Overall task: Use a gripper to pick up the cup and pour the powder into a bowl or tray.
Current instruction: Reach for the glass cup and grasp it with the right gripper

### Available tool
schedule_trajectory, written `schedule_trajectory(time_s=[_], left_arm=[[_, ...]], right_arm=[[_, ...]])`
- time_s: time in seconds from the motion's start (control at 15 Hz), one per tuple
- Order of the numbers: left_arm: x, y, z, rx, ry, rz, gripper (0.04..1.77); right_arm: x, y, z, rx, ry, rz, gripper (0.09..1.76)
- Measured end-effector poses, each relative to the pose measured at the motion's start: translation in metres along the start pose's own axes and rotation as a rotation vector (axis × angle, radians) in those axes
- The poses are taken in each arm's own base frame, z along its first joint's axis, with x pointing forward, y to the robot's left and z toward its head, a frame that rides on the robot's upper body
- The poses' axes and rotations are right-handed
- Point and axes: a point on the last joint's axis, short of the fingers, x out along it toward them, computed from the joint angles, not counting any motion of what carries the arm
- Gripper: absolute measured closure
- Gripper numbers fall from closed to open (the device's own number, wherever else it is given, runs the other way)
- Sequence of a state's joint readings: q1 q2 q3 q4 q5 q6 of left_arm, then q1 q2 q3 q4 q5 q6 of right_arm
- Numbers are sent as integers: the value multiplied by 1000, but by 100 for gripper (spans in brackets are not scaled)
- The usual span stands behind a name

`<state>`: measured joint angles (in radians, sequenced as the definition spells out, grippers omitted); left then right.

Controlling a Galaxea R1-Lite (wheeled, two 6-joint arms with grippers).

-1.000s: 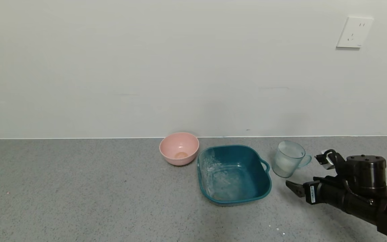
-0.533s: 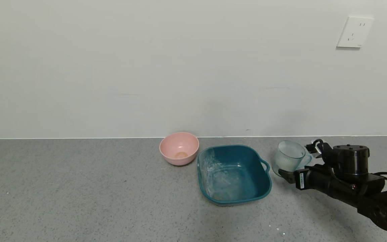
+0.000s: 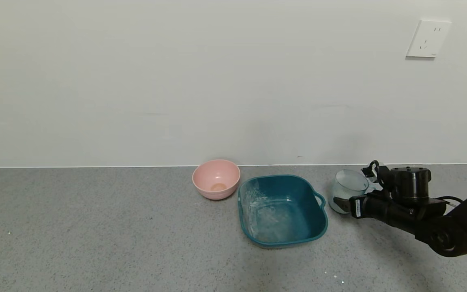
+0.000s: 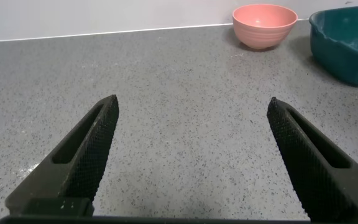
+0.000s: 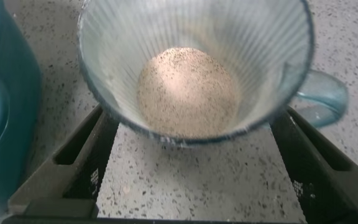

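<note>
Grey speckled tabletop [image 3: 95, 227] carried the cup [image 3: 346, 190], just beside the teal basin [image 3: 282, 211] on its handle side. We saw the right pincer [image 5: 191, 158] spread apart around the cup's base, beige powder [image 5: 188, 90] inside. The left pincer [image 4: 191, 155] hovered apart, well away from the pink bowl [image 4: 265, 23].
</note>
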<state>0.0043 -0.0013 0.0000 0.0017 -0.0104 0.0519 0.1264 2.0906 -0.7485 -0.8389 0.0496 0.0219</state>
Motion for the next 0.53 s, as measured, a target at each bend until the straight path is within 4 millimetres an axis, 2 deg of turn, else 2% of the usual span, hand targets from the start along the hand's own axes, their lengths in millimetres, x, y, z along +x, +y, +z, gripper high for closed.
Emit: schedule_trajectory(time_s=[0.53], left_arm=[[0, 0, 0, 0, 0, 0, 9]], right_arm=[[25, 1, 1, -8, -6, 6, 14]])
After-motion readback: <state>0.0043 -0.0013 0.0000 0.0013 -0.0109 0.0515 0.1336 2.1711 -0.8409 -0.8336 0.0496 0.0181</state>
